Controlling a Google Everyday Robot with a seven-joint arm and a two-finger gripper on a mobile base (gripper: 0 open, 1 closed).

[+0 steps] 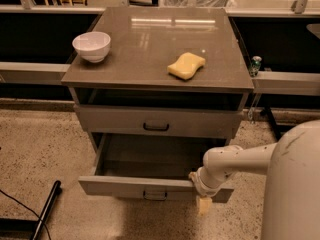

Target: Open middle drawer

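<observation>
A grey cabinet (150,44) is standing on a speckled floor (40,149). A white bowl (92,46) is sitting on the cabinet's top near the left edge. A yellow sponge (186,65) is lying on the top too, more to the right and well apart from the bowl.

Under the top, the upper drawer (200,121) is sitting closed, with a small dark handle in its middle. Just below it, the middle drawer (120,185) is sticking out toward the camera. It is pulled well out, and its dark inside is showing. Its flat grey front is facing the camera, and a small handle (155,195) is sitting at the centre of that front.

The robot's white arm (240,159) is reaching in from the right, from its big round body (295,184). The gripper (202,202) is hanging at the right end of the middle drawer's front, pointing down. Its pale tan tip is poking out below the bottom edge of the front. It is well to the right of the handle. The gripper is mostly open, but it is not possible to tell whether it is holding on to anything.

A black stick (47,209) is lying on the floor at the left.
</observation>
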